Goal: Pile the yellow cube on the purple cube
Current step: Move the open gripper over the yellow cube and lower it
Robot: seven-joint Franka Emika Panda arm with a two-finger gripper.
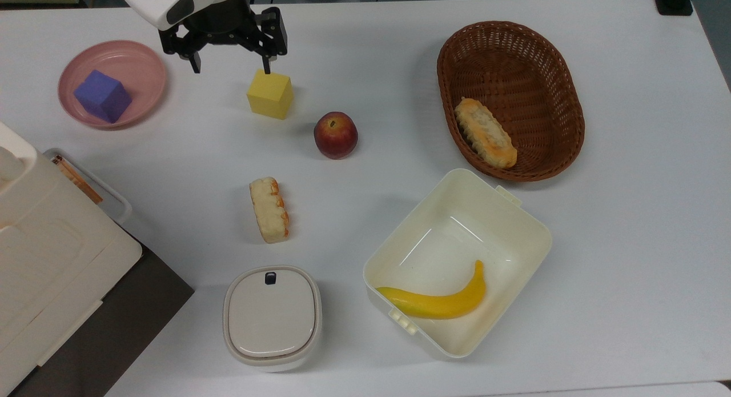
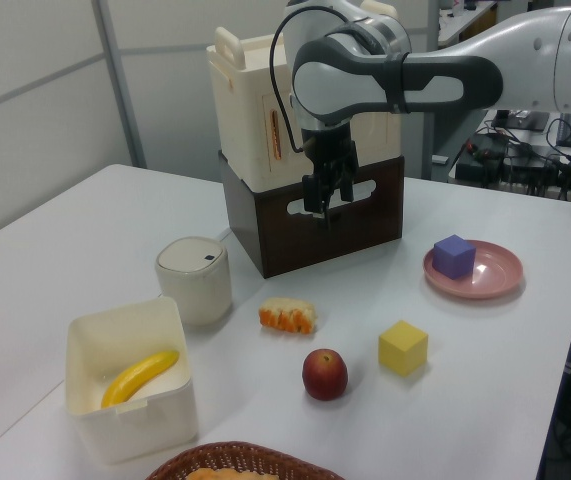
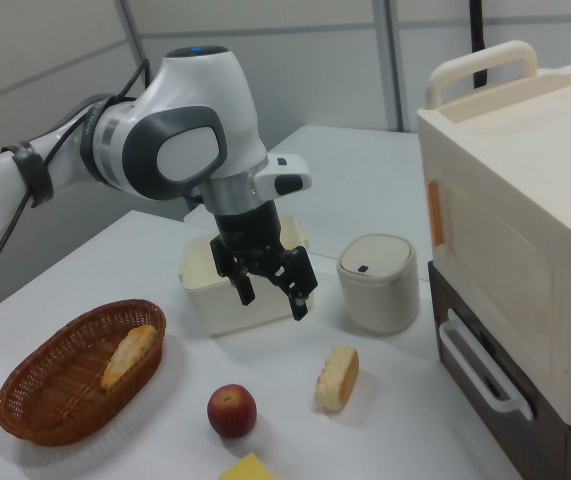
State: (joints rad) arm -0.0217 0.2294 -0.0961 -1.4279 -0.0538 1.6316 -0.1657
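While our gripper point(image 1: 231, 64) hangs above the table point(image 1: 628, 214) with its fingers spread and holding nothing, we see the yellow cube point(image 1: 270, 93) on the tabletop just below it in the top view, and the purple cube point(image 1: 103, 96) apart on the pink plate point(image 1: 143, 65).

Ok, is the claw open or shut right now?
Open. In the top view the claw has its two fingers spread wide apart, holding nothing, beside the yellow cube, which sits on the table.
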